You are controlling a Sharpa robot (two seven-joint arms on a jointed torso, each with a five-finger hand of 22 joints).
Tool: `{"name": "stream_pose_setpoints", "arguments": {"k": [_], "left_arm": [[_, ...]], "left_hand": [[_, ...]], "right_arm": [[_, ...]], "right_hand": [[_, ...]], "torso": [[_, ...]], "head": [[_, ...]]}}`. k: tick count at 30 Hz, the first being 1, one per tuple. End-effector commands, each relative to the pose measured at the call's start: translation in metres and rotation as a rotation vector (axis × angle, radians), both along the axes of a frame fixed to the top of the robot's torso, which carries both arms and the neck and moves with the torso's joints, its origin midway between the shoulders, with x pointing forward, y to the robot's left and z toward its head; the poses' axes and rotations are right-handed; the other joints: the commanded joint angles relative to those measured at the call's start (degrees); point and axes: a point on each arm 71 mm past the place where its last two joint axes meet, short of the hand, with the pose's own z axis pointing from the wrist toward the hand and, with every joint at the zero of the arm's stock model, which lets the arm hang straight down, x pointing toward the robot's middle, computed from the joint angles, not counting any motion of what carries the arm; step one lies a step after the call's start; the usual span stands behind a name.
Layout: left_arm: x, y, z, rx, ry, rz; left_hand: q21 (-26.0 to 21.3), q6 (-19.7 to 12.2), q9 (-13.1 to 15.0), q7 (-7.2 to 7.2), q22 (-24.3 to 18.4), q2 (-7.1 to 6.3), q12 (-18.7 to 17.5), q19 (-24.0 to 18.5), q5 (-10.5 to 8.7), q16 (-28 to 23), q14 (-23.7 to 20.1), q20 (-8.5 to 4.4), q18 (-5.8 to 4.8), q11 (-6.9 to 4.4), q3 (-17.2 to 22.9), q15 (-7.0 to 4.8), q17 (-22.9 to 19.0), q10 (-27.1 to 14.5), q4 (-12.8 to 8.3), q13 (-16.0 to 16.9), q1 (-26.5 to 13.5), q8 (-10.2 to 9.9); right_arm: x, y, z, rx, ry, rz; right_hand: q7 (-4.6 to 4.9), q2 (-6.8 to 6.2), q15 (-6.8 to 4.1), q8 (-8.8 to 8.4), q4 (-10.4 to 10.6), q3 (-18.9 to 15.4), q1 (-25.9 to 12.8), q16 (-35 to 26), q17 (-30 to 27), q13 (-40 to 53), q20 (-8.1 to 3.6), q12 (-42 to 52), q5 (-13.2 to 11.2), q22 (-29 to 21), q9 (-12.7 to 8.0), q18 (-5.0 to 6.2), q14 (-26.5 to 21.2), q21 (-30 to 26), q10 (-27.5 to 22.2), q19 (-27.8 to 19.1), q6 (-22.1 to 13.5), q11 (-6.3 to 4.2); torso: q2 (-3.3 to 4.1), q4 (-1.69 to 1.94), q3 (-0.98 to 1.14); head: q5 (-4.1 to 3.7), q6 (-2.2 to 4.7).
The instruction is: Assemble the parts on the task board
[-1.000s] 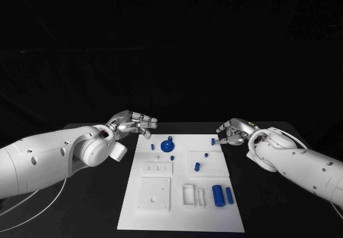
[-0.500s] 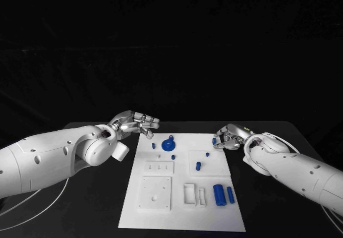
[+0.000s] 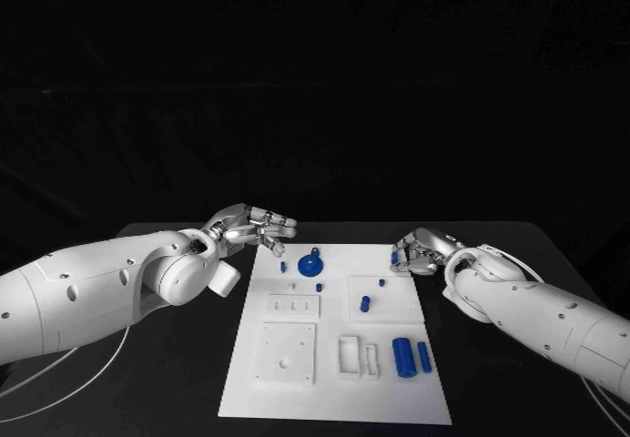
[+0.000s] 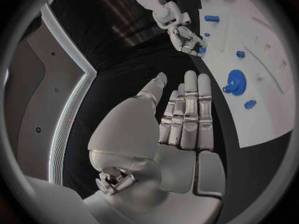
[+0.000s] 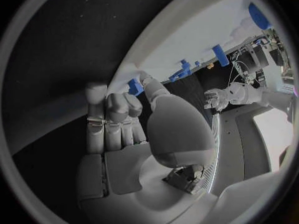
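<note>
Right hand (image 3: 422, 251) has fingers around, but not yet closed on, small blue part (image 3: 394, 259) at task board (image 3: 336, 391) corner

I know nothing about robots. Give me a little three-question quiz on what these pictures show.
1. True or false: the left hand holds a blue part.
2. Which hand is at the small blue part by the board's far right edge? A) left B) right
3. Fill in: the two big blue cylinders lie on the board's near ____ side.

Key: 1. False; it holds nothing, fingers apart. 2. B. 3. right.
</note>
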Motion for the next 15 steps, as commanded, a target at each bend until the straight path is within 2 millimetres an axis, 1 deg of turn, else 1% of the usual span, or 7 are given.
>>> {"name": "stream_pose_setpoints", "arguments": {"k": [1,3,8,9,12,14,15], "left_arm": [[-0.0009,-0.0033,0.0002,-0.002,0.002,-0.020],[-0.0010,-0.0034,0.0001,-0.002,0.003,-0.020],[-0.0009,-0.0036,0.0000,-0.001,0.004,-0.020],[-0.0008,-0.0037,0.0000,0.000,0.005,-0.020],[-0.0007,-0.0042,-0.0001,0.001,0.005,-0.021],[-0.0007,-0.0046,-0.0002,0.002,0.006,-0.022],[-0.0007,-0.0048,-0.0003,0.002,0.006,-0.022]], "left_hand": [[-0.2,-0.3,0.0,0.01,-0.1,0.13,-0.3,0.4,-0.01,-0.4,0.3,-0.04,0.88,0.05,-0.2,-0.07,0.1,-0.5,-0.1,0.0,-0.1,-0.1],[-0.2,-0.3,0.0,0.01,-0.1,0.13,-0.3,0.4,-0.01,-0.4,0.3,-0.04,0.88,0.05,-0.2,-0.07,0.1,-0.5,-0.1,0.0,-0.1,-0.1],[-0.2,-0.4,0.0,0.03,-0.1,0.12,-0.3,0.4,-0.01,-0.4,0.3,-0.03,0.89,0.09,-0.2,-0.05,0.2,-0.6,-0.1,-0.1,-0.1,-0.1],[-0.2,-0.5,0.0,0.06,-0.1,0.10,-0.2,0.4,-0.01,-0.4,0.3,-0.03,0.90,0.09,-0.2,-0.06,0.2,-0.6,-0.1,0.0,-0.1,-0.1],[-0.2,-0.8,0.0,0.14,-0.1,0.07,-0.3,0.4,-0.02,-0.5,0.4,-0.02,0.91,0.14,-0.3,-0.04,0.2,-0.7,-0.1,0.0,-0.1,-0.1],[-0.2,-0.9,0.0,0.17,-0.1,0.06,-0.3,0.4,-0.01,-0.5,0.4,0.00,0.91,0.16,-0.3,-0.02,0.2,-0.8,-0.1,0.0,-0.1,-0.1],[-0.2,-0.9,0.0,0.17,-0.1,0.06,-0.3,0.4,-0.01,-0.5,0.4,0.00,0.91,0.16,-0.3,-0.02,0.2,-0.8,-0.1,0.0,-0.1,-0.1]], "right_arm": [[0.0003,0.0004,-0.0006,0.002,-0.007,0.007],[0.0007,-0.0003,-0.0010,0.004,-0.006,0.003],[0.0013,-0.0012,-0.0019,0.007,-0.002,-0.002],[0.0013,-0.0009,-0.0019,0.008,-0.001,-0.001],[0.0013,0.0002,-0.0020,0.009,0.001,0.001],[0.0013,0.0007,-0.0022,0.009,0.003,0.002],[0.0013,0.0009,-0.0023,0.009,0.004,0.003]], "right_hand": [[0.18,0.96,0.31,0.17,-0.4,0.5,-0.4,-0.1,0.1,0.1,0.19,0.1,-0.1,4.7,0.0,0.12,0.0,0.0,-0.3,0.0,0.8,0.02],[0.22,1.21,0.31,0.18,-0.7,1.1,-0.4,-0.1,0.1,0.1,0.19,0.1,-0.8,4.7,0.0,0.13,0.0,0.1,-0.3,0.0,1.5,0.03],[0.28,1.41,0.31,0.21,-1.6,5.1,-0.8,-0.1,0.1,0.1,0.21,0.2,-3.8,4.7,0.1,0.18,0.0,0.2,-0.3,0.0,3.2,0.03],[0.26,1.25,0.30,0.20,-1.9,6.1,-1.0,-0.1,0.1,0.1,0.21,0.2,-4.2,4.7,0.1,0.18,0.0,0.2,-0.3,-0.1,3.3,0.02],[-0.06,1.84,0.23,0.26,-2.9,8.1,-0.5,-0.1,0.1,0.1,0.19,0.3,-6.7,4.7,0.1,0.21,0.0,0.3,-0.3,-0.1,4.9,-0.14],[-0.18,1.93,0.20,0.22,-3.5,9.5,-0.6,-0.1,0.1,0.2,0.17,0.3,-7.6,4.7,0.1,0.21,0.0,0.3,-0.3,-0.2,5.5,-0.19],[-0.20,1.89,0.18,0.24,-4.3,11.2,-1.3,-0.1,0.1,0.2,0.14,0.4,-8.0,4.7,0.1,0.21,0.0,0.5,-0.3,-0.3,5.7,-0.20]], "torso": [[-0.04,0.01,-0.02],[-0.04,-0.02,0.00],[-0.04,-0.08,0.06],[-0.05,-0.09,0.06],[-0.04,-0.10,0.07],[-0.03,-0.08,0.08],[-0.03,-0.08,0.08]], "head": [[0.02,-0.08],[0.03,-0.09],[0.06,-0.16],[0.08,-0.18],[0.12,-0.20],[0.12,-0.23],[0.10,-0.23]]}}
